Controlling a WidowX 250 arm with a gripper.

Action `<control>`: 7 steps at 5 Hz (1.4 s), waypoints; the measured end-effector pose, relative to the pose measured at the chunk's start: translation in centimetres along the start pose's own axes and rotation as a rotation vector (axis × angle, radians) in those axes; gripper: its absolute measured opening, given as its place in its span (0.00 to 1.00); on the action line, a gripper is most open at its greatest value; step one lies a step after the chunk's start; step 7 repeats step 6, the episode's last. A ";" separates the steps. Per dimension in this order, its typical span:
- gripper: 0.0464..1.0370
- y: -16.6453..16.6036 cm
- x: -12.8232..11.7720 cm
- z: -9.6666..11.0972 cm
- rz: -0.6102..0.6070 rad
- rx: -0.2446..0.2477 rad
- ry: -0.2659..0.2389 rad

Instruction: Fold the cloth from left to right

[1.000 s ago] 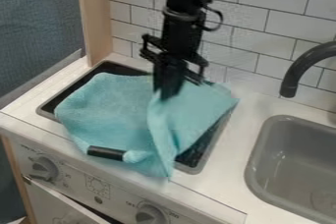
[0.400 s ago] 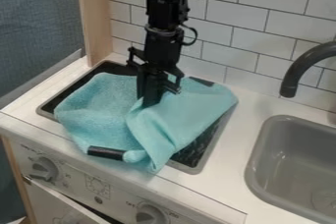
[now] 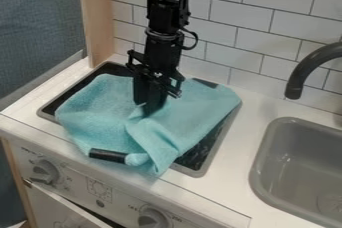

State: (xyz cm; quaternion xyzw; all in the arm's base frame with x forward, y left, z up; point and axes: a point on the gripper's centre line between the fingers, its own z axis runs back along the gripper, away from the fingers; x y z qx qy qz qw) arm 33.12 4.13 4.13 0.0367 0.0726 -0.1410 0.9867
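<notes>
The black gripper (image 3: pixel 148 111) hangs over the middle of the stove, its fingertips down at the cloth; whether they pinch it cannot be made out. The turquoise cloth (image 3: pixel 103 103) lies over the dark stove top. A fold of it starts beneath the gripper and runs toward the front edge, with one layer lapping over another. Part of the cloth spreads to the right and back of the gripper. Its front corner drapes over the stove's front rim.
A black-handled item (image 3: pixel 107 156) lies at the cloth's front left edge. Another dark piece (image 3: pixel 205 83) shows at the back. The grey sink (image 3: pixel 264 159) and black faucet (image 3: pixel 311 67) stand on the right. A wooden post (image 3: pixel 97 19) rises at the back left.
The gripper has moved left and slightly lower, and the cloth's fold has shifted left with it. The dark piece at the back right has come into sight.
</notes>
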 end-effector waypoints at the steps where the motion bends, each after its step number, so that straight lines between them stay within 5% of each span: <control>1: 0.77 0.0 -0.1 0.0 0.010 -0.004 0.007; 2: 0.98 -0.1 -0.3 0.0 0.019 -0.015 0.017; 4: 0.96 0.5 -0.9 1.2 0.031 -0.023 0.032; 5: 0.96 0.5 -1.4 4.4 0.039 -0.042 -0.053; 7: 0.96 0.8 -1.6 4.8 0.047 -0.043 -0.065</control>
